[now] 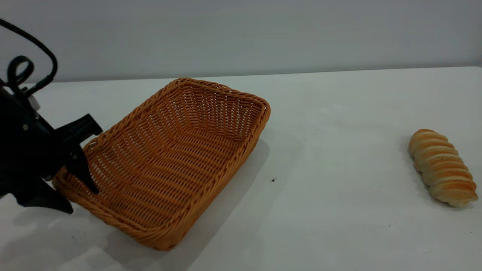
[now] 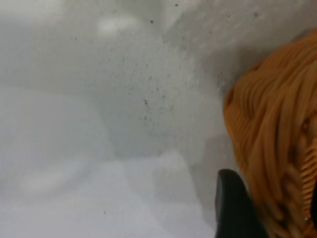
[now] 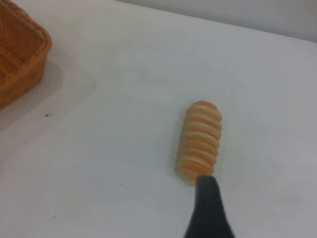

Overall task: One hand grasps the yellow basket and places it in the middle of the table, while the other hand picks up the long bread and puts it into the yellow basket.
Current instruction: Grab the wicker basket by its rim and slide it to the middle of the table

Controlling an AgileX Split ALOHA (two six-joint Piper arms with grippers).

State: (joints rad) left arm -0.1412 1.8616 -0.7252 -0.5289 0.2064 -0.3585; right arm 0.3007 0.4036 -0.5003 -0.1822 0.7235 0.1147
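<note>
White tabletop (image 1: 339, 210) fills nearly every view, matte and plain, marked only by a few small dark specks; one lies just right of the basket's shadow. Behind its far edge rises a bare pale grey wall (image 1: 241, 34). No brand, label or writing shows anywhere.

At the exterior view's left edge sits the left gripper (image 1: 81, 158), black, with a thin black cable (image 1: 22, 71) looping above it. Its fingers straddle the near-left corner of the yellow basket (image 1: 169, 162): one pointed finger reaches down inside the wicker wall while the other sits outside it, still wide open around the braided rim but closing. The basket is not yet lifted, resting flat on the table and casting a broad shadow to the right. The left wrist view shows woven strands pressed beside one dark finger (image 2: 233, 208).

Well apart, near the right edge, lies the long bread (image 1: 442, 167), flat on the table, its golden and cream ridges running crosswise.

The right gripper (image 3: 208, 210) shows only in its own wrist view, a single black fingertip hovering beside the loaf's end; I cannot tell how wide it stands.
</note>
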